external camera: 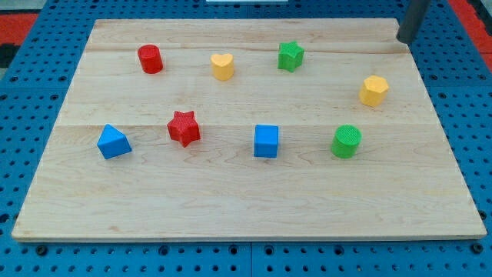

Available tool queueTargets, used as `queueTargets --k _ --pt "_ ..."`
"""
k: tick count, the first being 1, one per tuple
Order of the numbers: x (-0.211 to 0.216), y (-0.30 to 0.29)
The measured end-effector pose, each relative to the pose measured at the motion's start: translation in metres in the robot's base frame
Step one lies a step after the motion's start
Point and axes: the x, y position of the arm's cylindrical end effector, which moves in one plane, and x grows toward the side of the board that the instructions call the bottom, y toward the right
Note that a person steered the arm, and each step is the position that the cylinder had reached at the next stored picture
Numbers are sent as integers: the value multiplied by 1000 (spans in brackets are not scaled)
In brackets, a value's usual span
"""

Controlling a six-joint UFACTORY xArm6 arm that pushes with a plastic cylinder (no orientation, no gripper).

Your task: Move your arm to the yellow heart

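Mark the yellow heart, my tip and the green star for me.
yellow heart point(222, 66): camera view, middle of its top face.
my tip point(405, 39): camera view, very end of the rod, at the board's top right corner.
green star point(290, 55): camera view, centre of the block.

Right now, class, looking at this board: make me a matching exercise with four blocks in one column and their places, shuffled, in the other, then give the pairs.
Column 1
1. red cylinder
2. blue cube
3. yellow heart
4. blue triangular block

Column 2
A. lower row, furthest to the view's left
B. upper row, between the red cylinder and the green star
C. upper row, furthest to the view's left
D. lower row, between the red star and the green cylinder

Pairs: 1-C, 2-D, 3-B, 4-A
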Motion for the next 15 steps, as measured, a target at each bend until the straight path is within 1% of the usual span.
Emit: queueTargets --k 2,4,5,8,12,14,15 --pt "-8 -41" --pt "-16 -46" --pt "-17 -65" --pt "-18 -152" --pt "16 -251" --pt "50 -267" --pt "55 -291"
